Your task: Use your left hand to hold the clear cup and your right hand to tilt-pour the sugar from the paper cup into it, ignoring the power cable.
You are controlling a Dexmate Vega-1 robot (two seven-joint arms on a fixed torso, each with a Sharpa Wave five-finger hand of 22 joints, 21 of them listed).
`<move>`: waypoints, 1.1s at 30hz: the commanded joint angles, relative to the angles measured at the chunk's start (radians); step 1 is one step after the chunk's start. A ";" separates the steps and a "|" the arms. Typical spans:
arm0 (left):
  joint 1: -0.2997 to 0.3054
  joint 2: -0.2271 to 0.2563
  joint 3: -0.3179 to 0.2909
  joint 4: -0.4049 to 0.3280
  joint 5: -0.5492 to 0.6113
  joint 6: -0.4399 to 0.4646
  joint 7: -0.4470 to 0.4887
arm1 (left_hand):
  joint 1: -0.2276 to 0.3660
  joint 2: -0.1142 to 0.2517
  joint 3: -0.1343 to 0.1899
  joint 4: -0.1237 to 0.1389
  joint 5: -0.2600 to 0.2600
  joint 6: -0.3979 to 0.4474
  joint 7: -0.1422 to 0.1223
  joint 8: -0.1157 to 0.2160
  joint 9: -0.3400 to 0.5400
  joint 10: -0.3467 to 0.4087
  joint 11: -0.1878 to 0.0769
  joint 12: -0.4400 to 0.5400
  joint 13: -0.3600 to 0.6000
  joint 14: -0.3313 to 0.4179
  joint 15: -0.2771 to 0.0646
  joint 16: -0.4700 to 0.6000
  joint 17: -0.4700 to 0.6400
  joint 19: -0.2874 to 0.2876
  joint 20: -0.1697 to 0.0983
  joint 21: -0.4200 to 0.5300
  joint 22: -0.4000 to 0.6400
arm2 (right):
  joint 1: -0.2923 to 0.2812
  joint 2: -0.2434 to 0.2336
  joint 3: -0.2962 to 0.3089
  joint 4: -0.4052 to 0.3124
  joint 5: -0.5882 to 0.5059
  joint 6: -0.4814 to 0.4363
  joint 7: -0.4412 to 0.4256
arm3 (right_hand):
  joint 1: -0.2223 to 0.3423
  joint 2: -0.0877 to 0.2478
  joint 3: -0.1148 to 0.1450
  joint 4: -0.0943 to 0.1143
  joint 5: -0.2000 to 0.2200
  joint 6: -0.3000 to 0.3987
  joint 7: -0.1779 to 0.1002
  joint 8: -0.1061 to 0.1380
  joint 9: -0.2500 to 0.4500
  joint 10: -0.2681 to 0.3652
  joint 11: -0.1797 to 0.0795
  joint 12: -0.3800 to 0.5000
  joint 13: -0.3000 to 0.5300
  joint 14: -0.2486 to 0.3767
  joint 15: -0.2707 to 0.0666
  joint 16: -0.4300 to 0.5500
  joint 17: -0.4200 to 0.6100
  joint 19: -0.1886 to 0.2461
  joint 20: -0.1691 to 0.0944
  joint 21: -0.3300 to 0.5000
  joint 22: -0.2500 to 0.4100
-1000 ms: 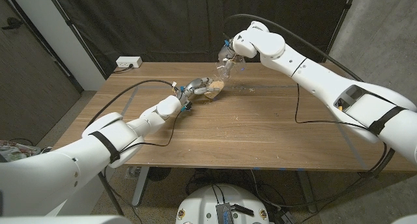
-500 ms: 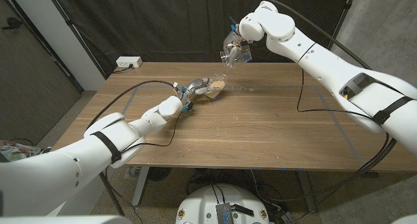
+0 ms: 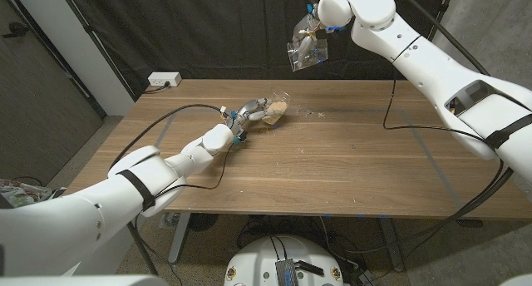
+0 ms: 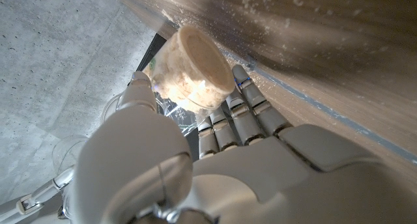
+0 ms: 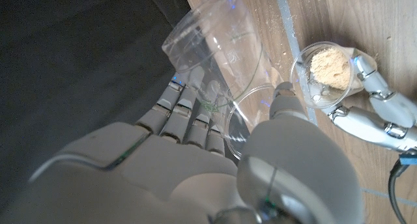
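Just above the table's far middle is a clear cup (image 3: 276, 111) with tan sugar in it, gripped from the side by my left hand (image 3: 251, 113). The left wrist view shows that cup (image 4: 193, 69) between the thumb and fingers of my left hand (image 4: 215, 152). High above the table's far edge, my right hand (image 3: 322, 22) holds a crumpled, empty-looking cup (image 3: 302, 50), tilted. It looks like clear plastic, not paper. In the right wrist view this cup (image 5: 212, 55) lies in my right hand (image 5: 195, 165), with the sugar cup (image 5: 326, 74) far below.
Spilled sugar grains (image 3: 314, 113) lie on the wood beside the filled cup. A black cable (image 3: 166, 120) loops over the table's left part, and another (image 3: 399, 136) hangs from my right arm. A white power strip (image 3: 164, 80) sits at the far left corner.
My right hand has risen up and to the right with its empty cup, away from the filled cup. My left hand and the filled cup have stayed in place.
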 commanded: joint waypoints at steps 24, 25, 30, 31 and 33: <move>0.058 -0.024 -0.201 -0.007 -0.177 -0.183 -0.179 | 0.000 0.004 -0.011 0.004 0.003 -0.003 0.011 -0.001 0.000 -0.003 0.006 -0.005 0.008 0.003 -0.115 -0.006 0.004 -0.003 -0.058 0.014 0.001 | -0.188 -0.243 0.313 -0.131 0.510 -0.322 -0.228 | 0.000 0.012 0.012 0.002 0.002 0.038 -0.026 -0.003 0.007 0.007 0.000 -0.004 0.010 0.009 -0.180 -0.002 0.004 0.013 -0.113 0.011 0.000; 0.058 -0.025 -0.204 -0.006 -0.178 -0.185 -0.179 | -0.001 0.003 -0.012 0.005 0.003 -0.003 0.010 -0.002 0.000 -0.003 0.007 -0.006 0.008 0.001 -0.113 -0.007 0.004 -0.004 -0.057 0.013 0.001 | -0.200 -0.251 0.323 -0.135 0.527 -0.329 -0.246 | -0.001 0.012 0.012 0.002 0.002 0.038 -0.026 -0.004 0.008 0.006 0.001 -0.004 0.010 0.010 -0.180 -0.003 0.004 0.013 -0.113 0.011 0.000; 0.061 -0.034 -0.230 -0.004 -0.197 -0.187 -0.206 | -0.001 0.004 -0.013 0.005 0.003 -0.015 0.007 -0.006 -0.001 -0.005 0.006 -0.008 0.007 -0.001 -0.113 -0.008 0.005 -0.008 -0.056 0.013 0.000 | -0.264 -0.281 0.387 -0.147 0.652 -0.360 -0.335 | -0.002 0.012 0.012 0.003 0.002 0.039 -0.020 -0.005 0.008 0.007 0.008 -0.005 0.011 0.011 -0.180 -0.003 0.004 0.017 -0.112 0.012 0.000; 0.062 -0.037 -0.236 -0.004 -0.203 -0.186 -0.212 | -0.001 0.004 -0.013 0.005 0.003 -0.014 0.008 -0.006 0.000 -0.007 0.008 -0.009 0.007 0.000 -0.111 -0.007 0.005 -0.008 -0.056 0.013 0.000 | -0.279 -0.289 0.398 -0.150 0.676 -0.358 -0.357 | -0.002 0.012 0.012 0.003 0.002 0.038 -0.019 -0.005 0.008 0.007 0.006 -0.005 0.012 0.011 -0.180 -0.003 0.005 0.017 -0.113 0.013 0.000; 0.063 -0.043 -0.249 -0.002 -0.213 -0.183 -0.225 | -0.001 0.004 -0.013 0.005 0.003 -0.014 0.007 -0.006 0.000 -0.010 0.007 -0.010 0.007 -0.002 -0.113 -0.008 0.006 -0.010 -0.056 0.013 0.000 | -0.306 -0.301 0.421 -0.148 0.729 -0.347 -0.395 | -0.005 0.013 0.012 0.004 0.001 0.040 -0.018 -0.005 0.009 0.011 0.011 -0.004 0.013 0.013 -0.179 -0.002 0.005 0.019 -0.113 0.013 0.000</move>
